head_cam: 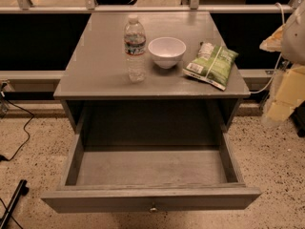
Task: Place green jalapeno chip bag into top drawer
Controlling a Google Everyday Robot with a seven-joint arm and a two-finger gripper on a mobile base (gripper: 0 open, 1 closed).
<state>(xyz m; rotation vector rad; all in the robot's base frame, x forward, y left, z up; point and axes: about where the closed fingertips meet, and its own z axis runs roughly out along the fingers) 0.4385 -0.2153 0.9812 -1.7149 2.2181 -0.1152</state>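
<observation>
The green jalapeno chip bag [211,64] lies flat on the right side of the grey cabinet top [100,66], close to the right edge and next to the white bowl. The top drawer [151,198] is pulled fully open toward me, with nothing showing inside it and its brass knob at the front centre. My gripper [280,106] hangs at the right edge of the view, beside the cabinet's right front corner. It is off to the right of the bag and holds nothing that I can see.
A water bottle [135,49] stands upright on the cabinet top, left of the white bowl [167,51]. Black cables [19,132] and a dark leg lie on the speckled floor at the left. A rail and a dark wall run behind the cabinet.
</observation>
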